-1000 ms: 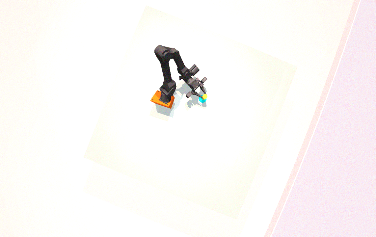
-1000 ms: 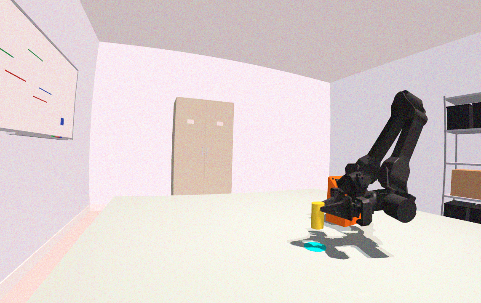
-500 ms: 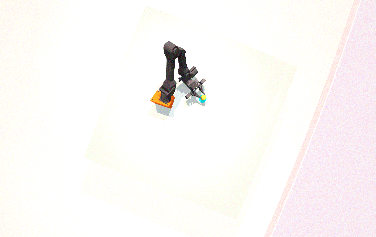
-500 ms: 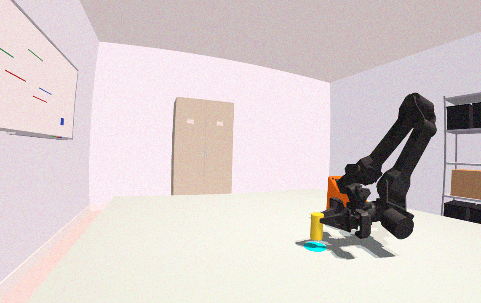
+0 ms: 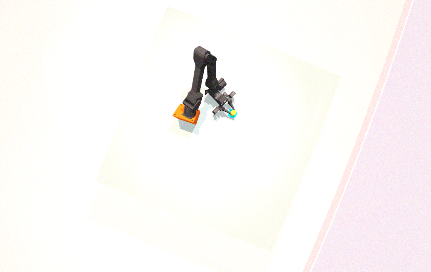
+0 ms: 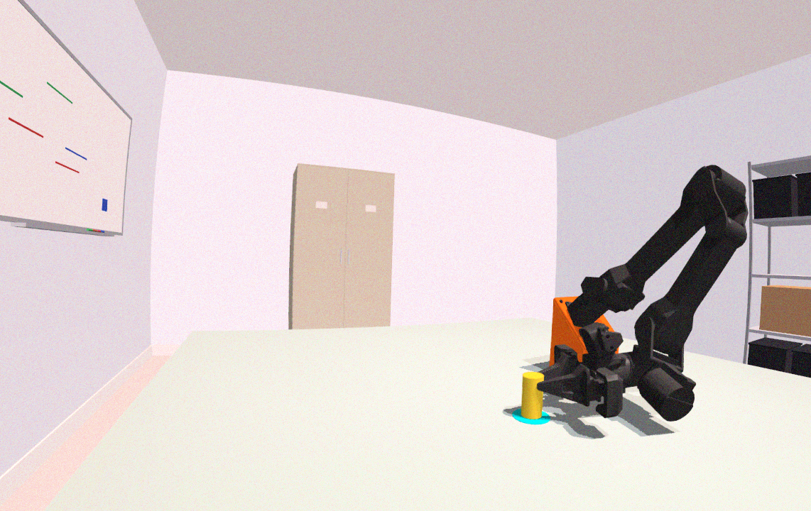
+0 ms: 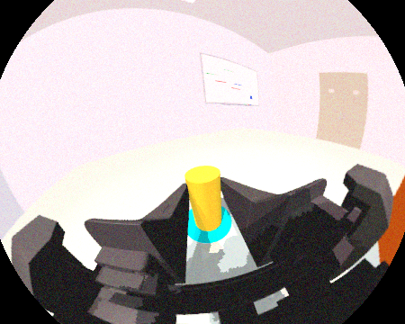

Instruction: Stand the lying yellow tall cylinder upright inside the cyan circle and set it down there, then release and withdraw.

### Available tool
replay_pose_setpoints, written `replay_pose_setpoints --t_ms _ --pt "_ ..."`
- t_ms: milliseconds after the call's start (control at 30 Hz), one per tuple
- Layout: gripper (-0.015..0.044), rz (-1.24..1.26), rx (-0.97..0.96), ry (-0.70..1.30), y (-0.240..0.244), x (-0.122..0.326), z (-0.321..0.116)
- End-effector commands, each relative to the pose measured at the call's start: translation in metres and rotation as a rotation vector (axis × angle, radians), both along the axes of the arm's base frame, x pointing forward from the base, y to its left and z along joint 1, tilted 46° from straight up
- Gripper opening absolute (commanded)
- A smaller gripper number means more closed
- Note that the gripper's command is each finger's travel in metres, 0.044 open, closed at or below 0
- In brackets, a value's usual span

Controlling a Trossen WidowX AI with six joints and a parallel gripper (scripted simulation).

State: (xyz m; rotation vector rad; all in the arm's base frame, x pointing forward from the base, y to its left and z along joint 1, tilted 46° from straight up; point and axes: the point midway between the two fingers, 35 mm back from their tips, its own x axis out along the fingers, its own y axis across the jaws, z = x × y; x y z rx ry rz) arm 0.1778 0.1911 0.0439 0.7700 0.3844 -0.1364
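One claw [image 6: 540, 384] is gripping the cylinder [image 6: 531, 395], which is standing upright between its fingertips on the circle [image 6: 530, 416] just below. Placing is nearly done; next, opening and backing straight away.

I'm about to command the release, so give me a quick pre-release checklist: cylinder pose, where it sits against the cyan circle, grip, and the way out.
1. Yellow cylinder upright: ok, it stands vertical in the exterior view.
2. Over the cyan circle: ok, a cyan rim shows around its base in the exterior and wrist views.
3. Base resting on the table: cannot tell for certain; no gap shows, but the contact is too small to judge.
4. Gripper shut on the cylinder: ok, fingers on both sides of it.
5. Centred in the circle: cannot tell exactly; from the top it looks slightly off-centre.
6. Retreat path behind the gripper: ok, nothing but the arm's orange base, off to the side.
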Motion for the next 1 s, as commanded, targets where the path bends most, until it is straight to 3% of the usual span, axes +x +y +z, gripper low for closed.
replay_pose_setpoints --t_ms 0,200,567,967 --pt "0.0105 -0.004 0.004 -0.005 0.001 0.0 0.0" --pt "0.0105 -0.004 0.004 -0.005 0.001 0.0 0.0" --pt "0.0394 -0.004 0.004 -0.005 0.001 0.0 0.0" --pt "0.04 -0.007 0.006 0.0 -0.012 0.007 0.019"
